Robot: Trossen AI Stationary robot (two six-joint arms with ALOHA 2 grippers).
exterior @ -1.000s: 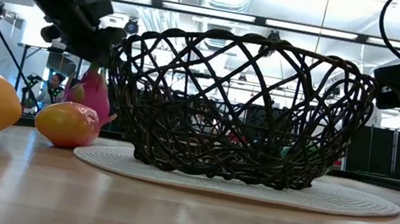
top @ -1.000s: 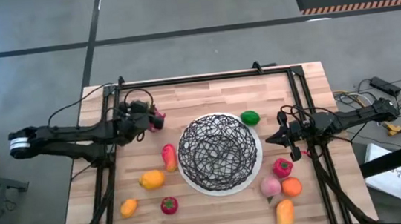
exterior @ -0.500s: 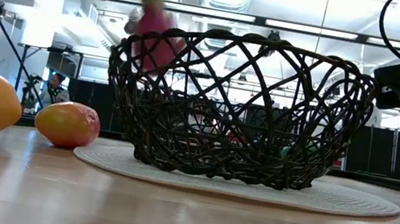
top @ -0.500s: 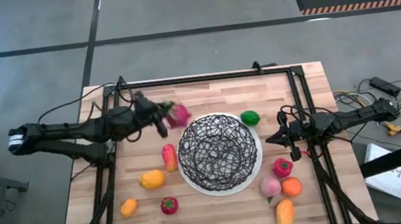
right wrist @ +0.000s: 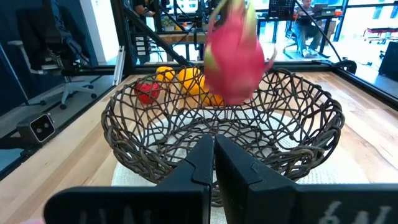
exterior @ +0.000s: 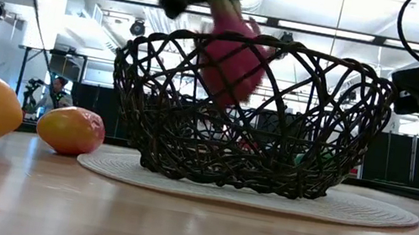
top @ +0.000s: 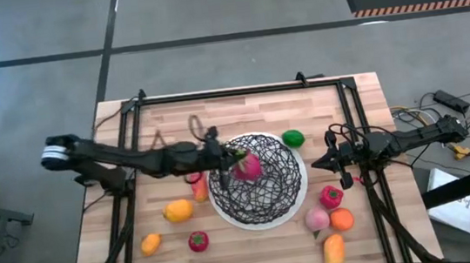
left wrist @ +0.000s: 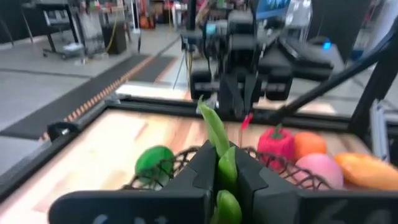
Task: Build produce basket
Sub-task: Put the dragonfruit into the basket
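The table (top: 242, 113) is made of pale wood strips, with a black metal frame around it.

Going from the left in the high view, a small orange fruit (top: 150, 243) lies at about 8 o'clock from the basket. Next to it sit a yellow-orange fruit (top: 178, 210) and a round red one with a green top (top: 197, 240). A long red and yellow piece (top: 198, 188) lies just beside the basket's left edge.

The left arm reaches across the table from 9 o'clock. The left gripper (top: 229, 160) is over the basket and is clenched on the green leaves of the pink dragon fruit (top: 247, 166). The dragon fruit is egg-shaped and hangs in the air inside the basket, not touching the bottom.

The basket (top: 262, 218) sits in the middle of the table. It is a big round bowl of dark wires that cross each other, with a white ring at its base.

A shiny green lime (top: 293, 138) lies at 1 o'clock, just beside the basket. At about 4 o'clock sit a red piece with a green top (top: 331, 197), a peach-pink ball (top: 317, 219), an orange ball (top: 341, 219) and a long yellow-orange fruit (top: 333, 252).

The right gripper (top: 335, 161) waits at 3 o'clock, near the basket, with its fingers pressed together and holding nothing.

No writing can be read.
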